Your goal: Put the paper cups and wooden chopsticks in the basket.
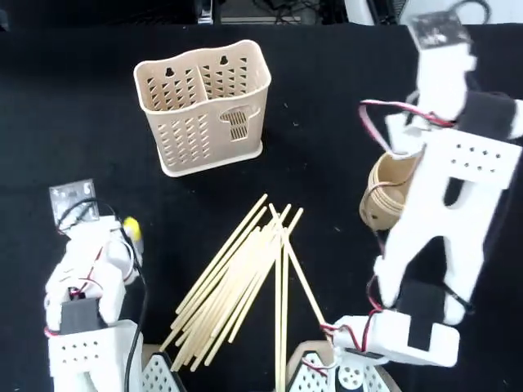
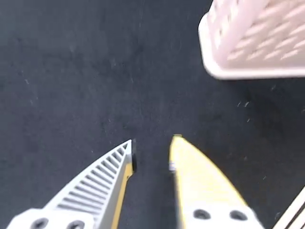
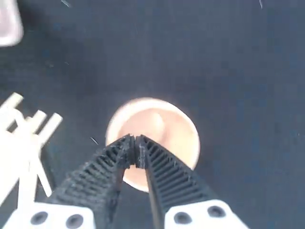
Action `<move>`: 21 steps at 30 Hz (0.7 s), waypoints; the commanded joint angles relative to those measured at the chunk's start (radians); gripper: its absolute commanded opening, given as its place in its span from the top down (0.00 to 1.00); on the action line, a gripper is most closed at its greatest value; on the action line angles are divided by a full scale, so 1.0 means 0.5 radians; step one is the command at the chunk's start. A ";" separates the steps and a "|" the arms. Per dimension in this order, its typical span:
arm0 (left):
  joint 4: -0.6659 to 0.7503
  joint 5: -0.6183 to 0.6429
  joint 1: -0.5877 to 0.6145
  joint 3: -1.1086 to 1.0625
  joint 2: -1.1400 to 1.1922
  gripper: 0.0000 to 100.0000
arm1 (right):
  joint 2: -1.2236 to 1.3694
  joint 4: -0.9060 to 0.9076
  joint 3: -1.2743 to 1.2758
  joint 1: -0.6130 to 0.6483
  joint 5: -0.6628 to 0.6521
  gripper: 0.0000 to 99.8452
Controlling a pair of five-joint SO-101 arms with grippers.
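A beige perforated basket [image 1: 204, 106] stands at the back of the black table, its corner also in the left wrist view [image 2: 257, 43]. Several wooden chopsticks [image 1: 237, 286] lie fanned out in the middle front. A tan paper cup [image 1: 384, 196] sits at the right, partly hidden under the right arm [image 1: 445, 188]. My right gripper [image 3: 134, 142] is shut, its black tips meeting just over the round cup [image 3: 167, 129], with chopstick ends [image 3: 28, 129] beside it. My left gripper [image 2: 152, 148] hangs open over bare cloth at the front left [image 1: 127, 231], holding nothing.
The black cloth [image 1: 73, 106] covers the whole table. The arm bases [image 1: 82, 351] stand along the front edge on both sides of the chopsticks. A few chopstick tips [image 2: 293, 212] lie near my left gripper. The basket's corner [image 3: 9, 24] appears far from my right gripper.
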State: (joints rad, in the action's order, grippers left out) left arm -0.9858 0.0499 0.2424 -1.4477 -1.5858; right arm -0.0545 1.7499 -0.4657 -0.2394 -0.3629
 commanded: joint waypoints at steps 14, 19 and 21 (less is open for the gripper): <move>0.598 -0.003 0.103 1.511 1.777 0.85 | 0.354 -0.641 -0.400 0.552 0.310 0.98; 0.749 0.175 0.091 1.791 2.335 0.85 | 0.511 -0.807 -0.379 0.555 0.310 0.98; 0.819 0.267 0.094 1.849 2.507 0.85 | 0.628 -0.911 -0.354 0.586 0.310 0.98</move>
State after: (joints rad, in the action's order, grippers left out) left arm -0.6314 0.1266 0.2900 -0.6130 -0.4365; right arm 0.2232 1.3694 -0.6222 0.0261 -0.2140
